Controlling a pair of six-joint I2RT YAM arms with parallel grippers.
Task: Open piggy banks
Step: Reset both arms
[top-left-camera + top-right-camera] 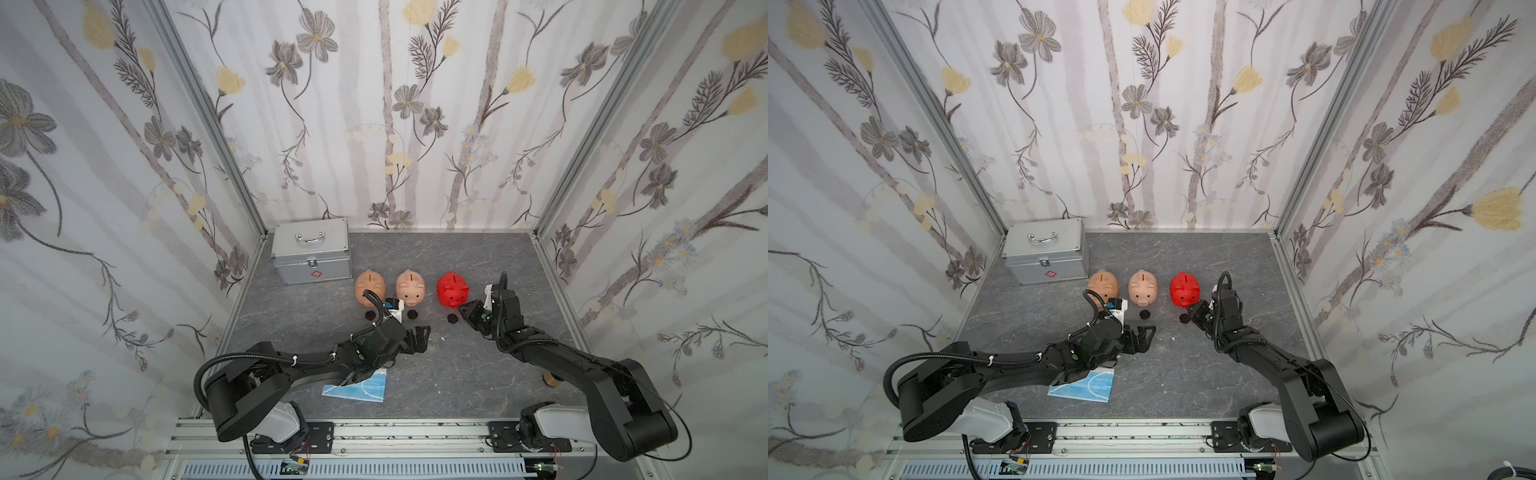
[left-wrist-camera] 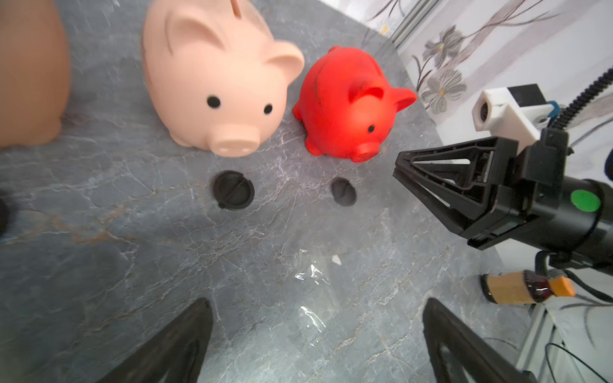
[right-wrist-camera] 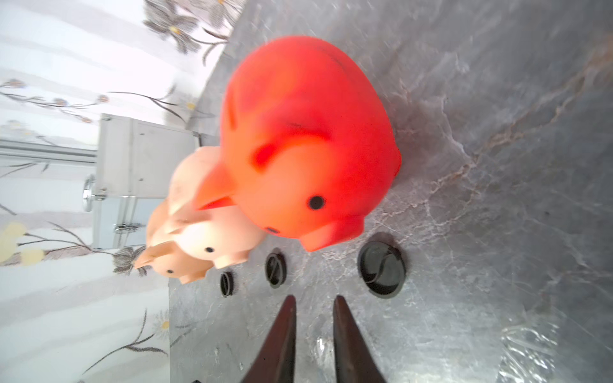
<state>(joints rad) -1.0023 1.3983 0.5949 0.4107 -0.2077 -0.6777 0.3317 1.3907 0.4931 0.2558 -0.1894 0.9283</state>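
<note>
Right wrist view: my right gripper (image 3: 313, 298) stands parted a crack, empty, beside the black plug (image 3: 381, 268) lying at six o'clock of the red piggy bank (image 3: 308, 139). My left gripper (image 2: 316, 303) gapes wide, empty. Both peach piggy banks (image 1: 409, 287), at the red one's nine o'clock, have plugs (image 1: 412, 315) out too. I judge all three opened, though their bellies are hidden.

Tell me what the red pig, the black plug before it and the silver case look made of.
Red pig: matte plastic or vinyl, judging by its even colour and rounded moulded shape. Black plug: likely rubber or plastic, dull with a moulded ridge. Silver case: probably aluminium, pale sheen, shiny metal handle and latch.
</note>
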